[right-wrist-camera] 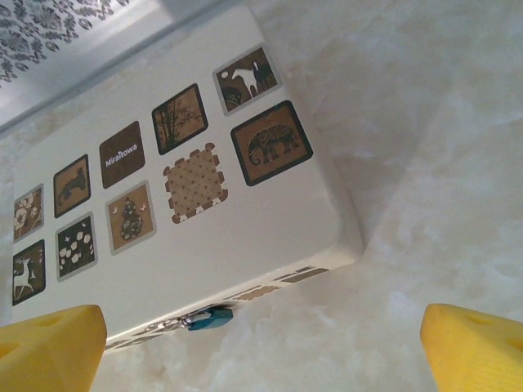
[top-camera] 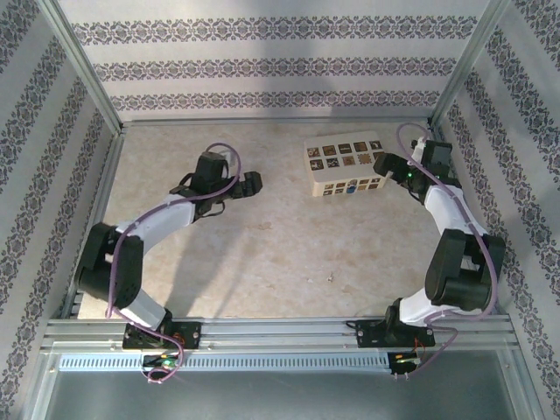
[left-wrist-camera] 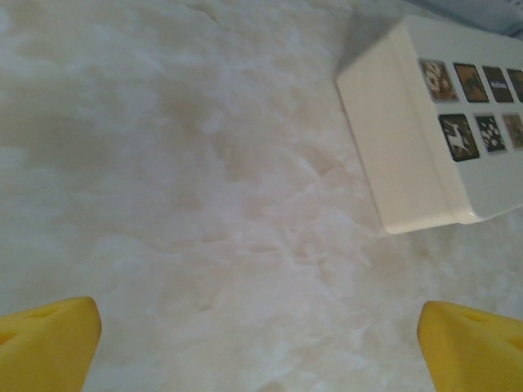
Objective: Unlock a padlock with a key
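Note:
The padlock [right-wrist-camera: 209, 318], tiny and blue with a silvery shackle, hangs on the near side wall of the cream box [right-wrist-camera: 245, 237] and shows as a blue dot [top-camera: 350, 186] from above. My right gripper [right-wrist-camera: 261, 351] hovers open just off the box's right end [top-camera: 385, 169], its yellow fingertips [right-wrist-camera: 49, 347] wide apart with nothing between them. My left gripper [top-camera: 249, 184] stands open over bare table [left-wrist-camera: 261, 351], left of the box [left-wrist-camera: 409, 155]. A tiny pale speck [top-camera: 331, 279] lies on the table; too small to tell whether it is the key.
The marble-patterned table [top-camera: 262, 254] is walled by patterned panels on three sides, with metal posts at the back corners. An aluminium rail [top-camera: 280, 328] runs along the near edge under both arm bases.

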Tool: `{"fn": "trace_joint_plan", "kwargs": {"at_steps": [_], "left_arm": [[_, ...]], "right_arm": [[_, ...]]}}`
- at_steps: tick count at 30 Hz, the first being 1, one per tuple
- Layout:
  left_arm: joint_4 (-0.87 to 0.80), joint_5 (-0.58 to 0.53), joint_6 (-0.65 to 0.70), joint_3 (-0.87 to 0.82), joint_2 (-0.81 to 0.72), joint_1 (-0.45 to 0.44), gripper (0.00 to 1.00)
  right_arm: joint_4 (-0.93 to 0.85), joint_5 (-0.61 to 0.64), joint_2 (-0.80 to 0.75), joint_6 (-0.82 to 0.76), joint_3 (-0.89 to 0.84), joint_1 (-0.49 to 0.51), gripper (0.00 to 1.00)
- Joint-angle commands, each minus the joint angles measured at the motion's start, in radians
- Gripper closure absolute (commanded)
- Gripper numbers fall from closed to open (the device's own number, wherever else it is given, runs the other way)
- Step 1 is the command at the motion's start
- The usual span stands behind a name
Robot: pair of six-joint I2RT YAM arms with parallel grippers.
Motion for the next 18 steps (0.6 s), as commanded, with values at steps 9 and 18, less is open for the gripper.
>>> {"fn": "trace_joint_plan", "kwargs": {"at_steps": [9, 18], "left_arm": [[0.038, 0.104, -0.121, 0.359, 0.343, -0.128, 0.01], [0.001, 0.176, -0.148, 0.63, 0.569, -0.159, 0.01]], "right_arm": [[-0.018, -0.048, 0.229, 0.043, 0.214, -0.008, 0.02], [-0.057, -0.084, 0.368, 0.014, 0.356, 0.008, 0.02]]}}
